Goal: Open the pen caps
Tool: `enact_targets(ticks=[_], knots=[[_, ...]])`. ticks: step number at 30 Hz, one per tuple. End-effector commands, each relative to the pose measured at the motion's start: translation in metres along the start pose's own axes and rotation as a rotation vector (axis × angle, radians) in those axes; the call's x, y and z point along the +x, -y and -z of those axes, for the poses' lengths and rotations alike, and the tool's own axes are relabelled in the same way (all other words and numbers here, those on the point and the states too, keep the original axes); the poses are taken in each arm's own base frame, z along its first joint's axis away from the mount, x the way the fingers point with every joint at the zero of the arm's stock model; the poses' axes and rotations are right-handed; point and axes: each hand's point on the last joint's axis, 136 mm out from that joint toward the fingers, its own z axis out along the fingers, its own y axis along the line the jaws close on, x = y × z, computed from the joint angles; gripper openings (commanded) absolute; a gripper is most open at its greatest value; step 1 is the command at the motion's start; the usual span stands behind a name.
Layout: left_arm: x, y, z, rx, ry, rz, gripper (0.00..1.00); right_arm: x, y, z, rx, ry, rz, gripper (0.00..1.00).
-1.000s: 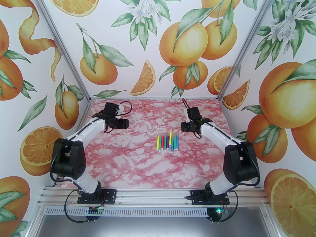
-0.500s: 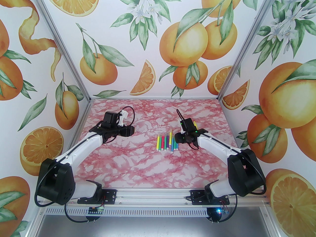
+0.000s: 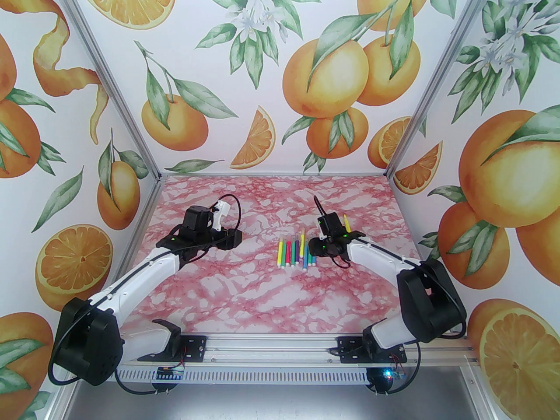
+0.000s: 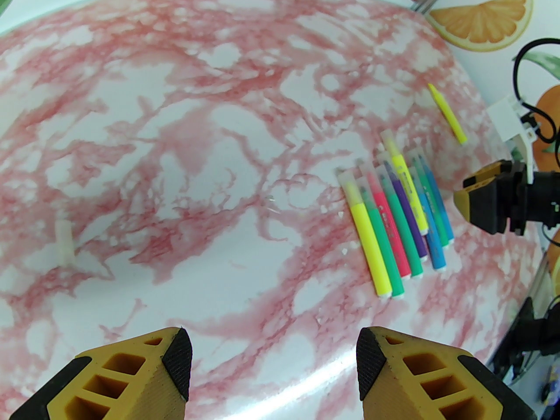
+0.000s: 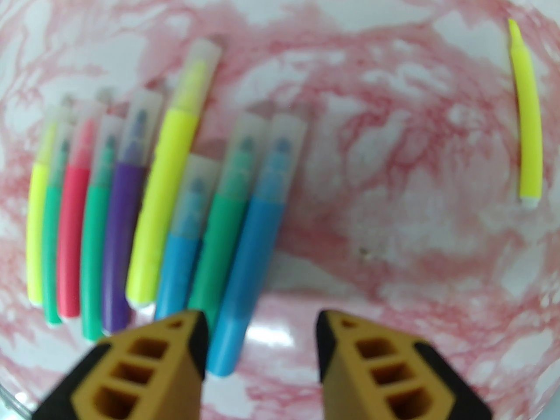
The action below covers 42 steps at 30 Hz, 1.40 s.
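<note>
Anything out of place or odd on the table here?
An uncapped yellow pen lies alone, right of the row of capped pens. A pale loose cap lies by itself, far from them. Within the row, the middle yellow pen juts past its neighbours.

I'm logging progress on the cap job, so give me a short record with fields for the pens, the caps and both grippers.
capped pens: nine, side by side in one row
uncapped pen: one, yellow, lying apart to the right of the row
loose cap: one, lying alone on the table, well left of the row
left gripper: open, empty, above bare table
right gripper: open, empty, above the blue pen at the row's right end
</note>
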Motion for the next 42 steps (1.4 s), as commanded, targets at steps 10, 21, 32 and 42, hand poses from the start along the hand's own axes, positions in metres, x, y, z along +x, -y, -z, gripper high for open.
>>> enact_targets(ticks=[10, 21, 32, 42], knots=[[-0.003, 0.003, 0.004, 0.005, 0.037, -0.021, 0.66, 0.005, -0.006, -0.013, -0.002, -0.008, -0.097, 0.43], [0.000, 0.003, 0.005, 0.003, 0.033, -0.030, 0.66, 0.012, -0.003, -0.022, 0.029, -0.037, -0.112, 0.42], [0.001, 0.003, 0.006, 0.001, 0.031, -0.034, 0.67, 0.019, 0.005, -0.027, 0.077, -0.063, -0.122, 0.40], [0.003, 0.003, 0.009, 0.001, 0.043, -0.033, 0.67, 0.027, 0.016, -0.029, 0.165, -0.157, -0.104, 0.37]])
